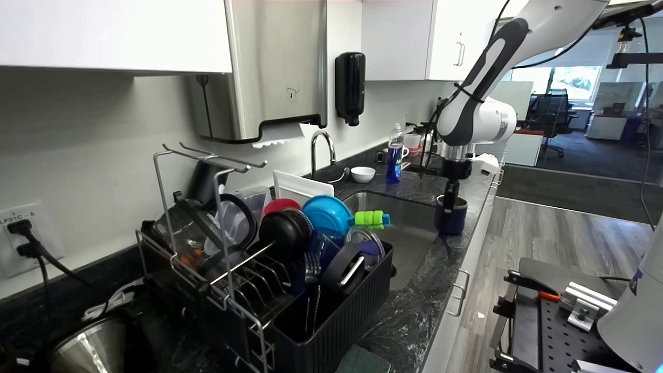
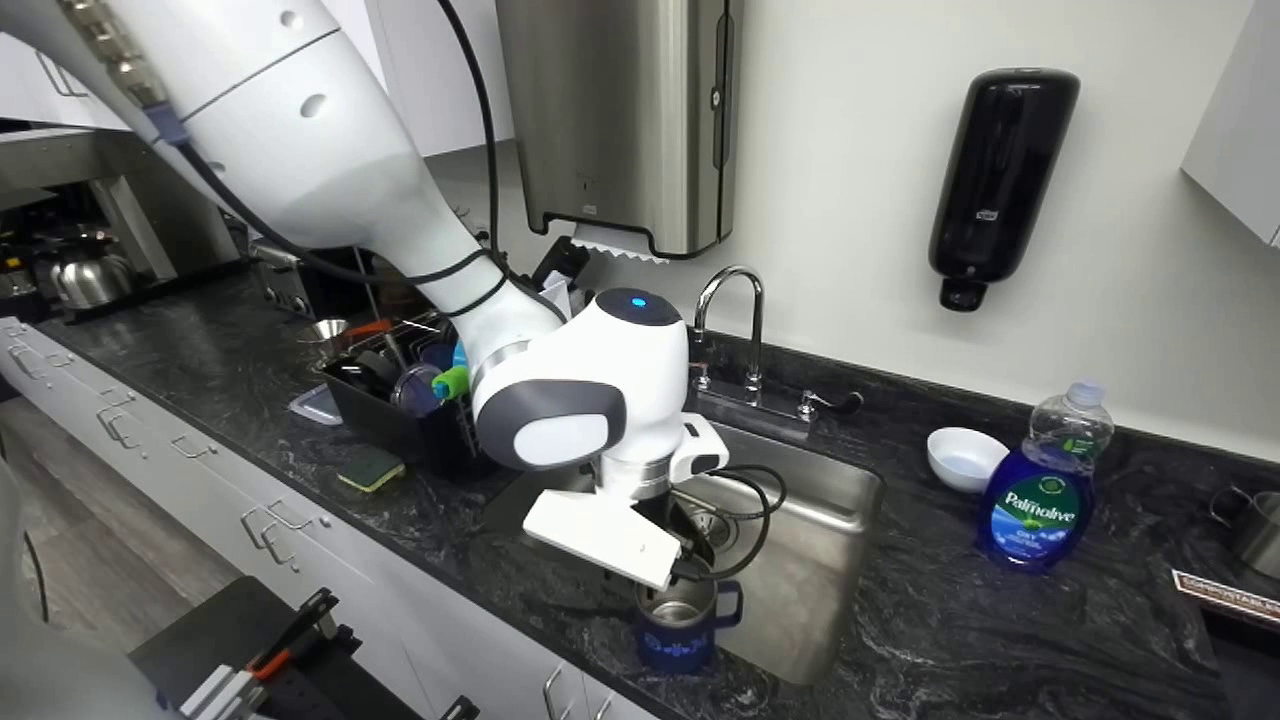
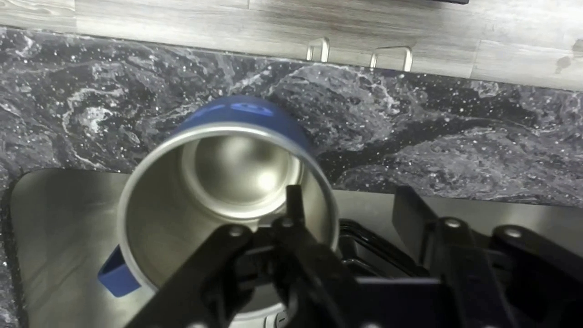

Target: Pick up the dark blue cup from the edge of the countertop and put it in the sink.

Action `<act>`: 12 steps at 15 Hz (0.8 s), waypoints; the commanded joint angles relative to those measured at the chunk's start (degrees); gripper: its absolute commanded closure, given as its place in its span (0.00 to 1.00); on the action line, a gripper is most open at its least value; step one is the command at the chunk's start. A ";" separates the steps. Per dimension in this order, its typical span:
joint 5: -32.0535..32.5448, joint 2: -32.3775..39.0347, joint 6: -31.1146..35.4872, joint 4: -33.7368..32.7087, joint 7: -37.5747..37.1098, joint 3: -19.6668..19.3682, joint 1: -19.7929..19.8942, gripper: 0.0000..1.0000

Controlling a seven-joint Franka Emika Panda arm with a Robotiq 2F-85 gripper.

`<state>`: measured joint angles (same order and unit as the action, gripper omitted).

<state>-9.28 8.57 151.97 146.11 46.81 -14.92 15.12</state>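
OK, grasp stage, I'd say, w/ the lift not yet made. Dark blue steel-lined cup (image 2: 675, 638) stands upright on the near strip of the black marbled surface (image 2: 1120, 630), b/w its front edge & the stainless-steel sink (image 2: 805, 590); its blue handle (image 3: 119, 275) points out sink-side. Gripper (image 3: 348, 193) is right at the cup, jaws apart: in the wrist view one finger (image 3: 295, 206) sits within the round mouth, the opposite finger (image 3: 410, 219) outside it, cup wall b/w them w/ visible gaps. So nothing's clamped. How deep the inside finger reaches, can't tell.

Next call: squeeze that wall squarely, 'cause a one-wall pinch is off-centre & the cup could swing or tip once its weight comes off. Prob. a quick grip check, then straight up till the base is clear. Carry's short: toward the far side, away from the front edge, sink's just beside. Then lower, release low, inside finger out upward before any sideways move, else it'd drag the cup over.

In an exterior view, a black dish rack (image 2: 438, 442) is left of the sink, a clear bottle of blue dish soap (image 2: 1035, 515) right; both well apart from the cup, shouldn't matter. Bigger worry's that front edge: a nudge nearward could knock it off.
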 commanded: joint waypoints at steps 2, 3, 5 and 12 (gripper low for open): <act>2.13 -0.72 3.63 1.77 -1.05 1.06 1.24 0.83; 2.67 -0.81 4.07 1.97 -1.29 0.96 1.21 0.89; 4.34 -0.95 5.21 2.37 -2.43 0.77 0.94 0.99; 13.86 -2.36 6.42 1.34 -10.32 0.71 -0.70 0.98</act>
<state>0.76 7.66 157.28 147.38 39.74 -14.79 14.57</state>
